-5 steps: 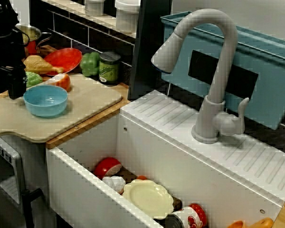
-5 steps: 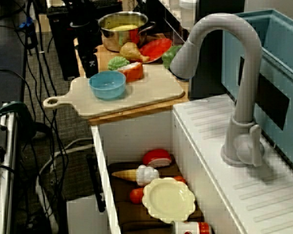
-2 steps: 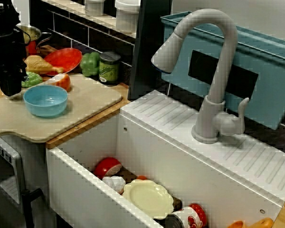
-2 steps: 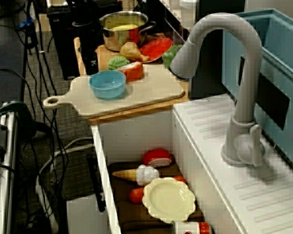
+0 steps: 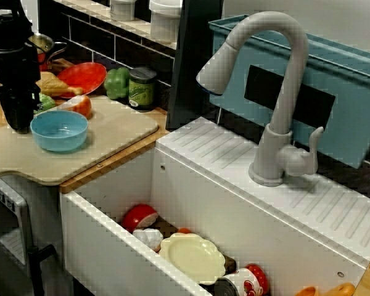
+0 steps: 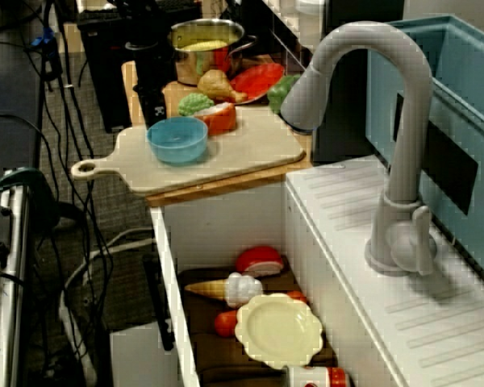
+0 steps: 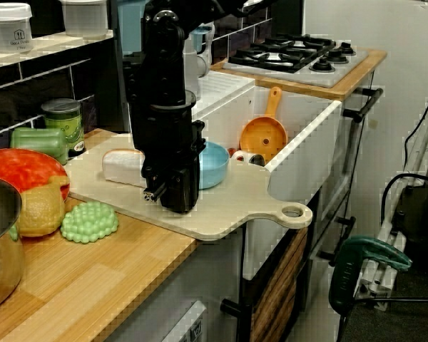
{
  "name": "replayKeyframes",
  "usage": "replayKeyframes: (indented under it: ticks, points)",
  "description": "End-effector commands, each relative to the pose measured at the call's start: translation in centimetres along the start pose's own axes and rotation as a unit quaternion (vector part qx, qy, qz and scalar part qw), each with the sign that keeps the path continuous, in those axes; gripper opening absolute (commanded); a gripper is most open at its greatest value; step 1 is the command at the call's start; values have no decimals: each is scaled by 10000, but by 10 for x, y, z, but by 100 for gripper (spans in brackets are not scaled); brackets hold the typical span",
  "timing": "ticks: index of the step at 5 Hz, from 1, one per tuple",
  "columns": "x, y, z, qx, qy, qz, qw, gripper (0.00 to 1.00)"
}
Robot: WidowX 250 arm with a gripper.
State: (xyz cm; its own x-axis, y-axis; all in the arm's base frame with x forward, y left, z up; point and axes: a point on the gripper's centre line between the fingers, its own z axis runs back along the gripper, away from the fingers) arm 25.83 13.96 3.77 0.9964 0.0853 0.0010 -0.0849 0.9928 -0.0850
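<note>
My black gripper (image 5: 20,125) hangs fingers-down over the left end of the beige cutting board (image 5: 114,131), just left of a light blue bowl (image 5: 59,130). In the view from the counter's far end the gripper (image 7: 172,201) stands just above the cutting board (image 7: 235,204), in front of the bowl (image 7: 214,162), which it partly hides. The fingers look closed together with nothing between them. A green bumpy toy (image 5: 45,102) and an orange-and-white slice (image 5: 78,106) lie just behind. In the high view the gripper (image 6: 155,113) stands beside the bowl (image 6: 177,139).
A red plate (image 5: 84,76), a drumstick (image 5: 52,84), a green pepper (image 5: 117,83) and a green can (image 5: 142,88) stand behind the board; a steel pot (image 6: 203,47) is farther back. The white sink (image 5: 105,243) holds a yellow plate (image 5: 192,257) and toy food. A grey faucet (image 5: 272,92) arches above.
The gripper has shifted a little to the right, toward the blue bowl, and now hangs slightly lower than 0.4 s ago. Nothing else has moved.
</note>
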Motion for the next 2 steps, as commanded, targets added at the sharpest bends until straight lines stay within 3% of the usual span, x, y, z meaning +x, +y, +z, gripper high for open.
replayKeyframes:
  ticks: [1,2]
  points:
    - [13,-16,-6,-45,-24,-152,9999,0]
    - [18,-23,0,-210,5,-198,9996,0]
